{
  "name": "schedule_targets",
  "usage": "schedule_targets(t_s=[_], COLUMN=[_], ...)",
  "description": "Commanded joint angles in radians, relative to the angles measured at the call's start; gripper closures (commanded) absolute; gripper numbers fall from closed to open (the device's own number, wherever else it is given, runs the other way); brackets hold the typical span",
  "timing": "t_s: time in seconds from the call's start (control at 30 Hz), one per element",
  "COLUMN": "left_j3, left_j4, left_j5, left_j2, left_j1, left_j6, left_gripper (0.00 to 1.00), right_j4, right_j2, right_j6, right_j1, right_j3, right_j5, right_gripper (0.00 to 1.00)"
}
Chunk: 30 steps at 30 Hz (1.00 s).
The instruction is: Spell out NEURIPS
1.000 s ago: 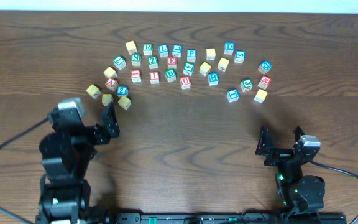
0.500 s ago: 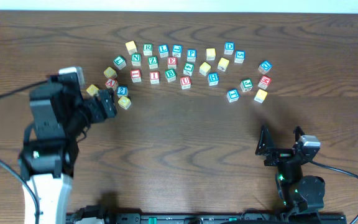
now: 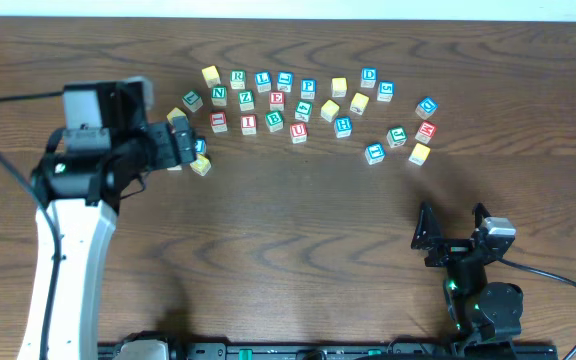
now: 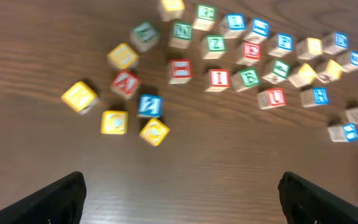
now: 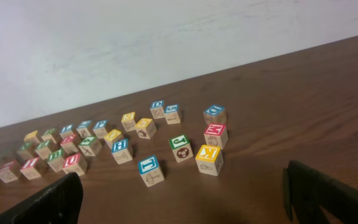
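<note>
The letter cubes lie in a loose arc at the far side of the table. The left wrist view shows green N (image 4: 181, 30), green R (image 4: 205, 11), red E (image 4: 251, 50), red I (image 4: 219, 78), red U (image 4: 274, 97) and blue P (image 4: 284, 41). Overhead they are N (image 3: 218, 96), R (image 3: 238, 78), E (image 3: 277, 100), I (image 3: 249, 124), U (image 3: 299, 132) and P (image 3: 308, 88). Several yellow cubes (image 3: 339, 87) lie among them; their letters are unreadable. My left gripper (image 3: 186, 146) (image 4: 182, 202) is open and empty above the arc's left end. My right gripper (image 3: 451, 228) (image 5: 185, 199) is open and empty near the front right.
Other cubes sit mixed in: green Z (image 3: 246, 100), green B (image 3: 274, 121), blue H (image 3: 342, 126), blue D (image 3: 369, 76). A left cluster holds a red A (image 4: 124, 83) and yellow cubes (image 4: 79, 96). Near the right gripper are a yellow K (image 5: 209, 154) and a blue T (image 5: 149, 167).
My left arm has swung from the front left away to the arc's left end, its gripper still open. The right arm and the cubes have not moved.
</note>
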<state>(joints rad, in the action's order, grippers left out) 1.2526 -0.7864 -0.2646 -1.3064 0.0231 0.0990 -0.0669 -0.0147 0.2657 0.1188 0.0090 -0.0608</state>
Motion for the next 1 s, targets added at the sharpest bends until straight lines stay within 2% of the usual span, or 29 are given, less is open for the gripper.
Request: schedule_targets(t_s=[0.0,0.3,0.97], left_j3=[0.074,0.204,0.204], left_j4=[-0.005,-0.106,-0.097], left_j5=[-0.012,0.051,0.055], left_j2=[-0.057,-0.208,-0.216], left_j1=[-0.059,-0.152,-0.159], left_j6=[-0.021,-0.021,-0.020], left_gripper=[0.02,0.02,0.02], right_j4=[-0.001,-0.001,-0.001], right_j2=[0.007,0.007,0.007], right_j6=[-0.013,-0.013,-0.013], right_j1=[-0.006,-0.006,-0.006], right_j3=[-0.003,-0.003,-0.003], right_j5=[-0.008,-0.008,-0.008], right_gripper=[0.01,0.01,0.01])
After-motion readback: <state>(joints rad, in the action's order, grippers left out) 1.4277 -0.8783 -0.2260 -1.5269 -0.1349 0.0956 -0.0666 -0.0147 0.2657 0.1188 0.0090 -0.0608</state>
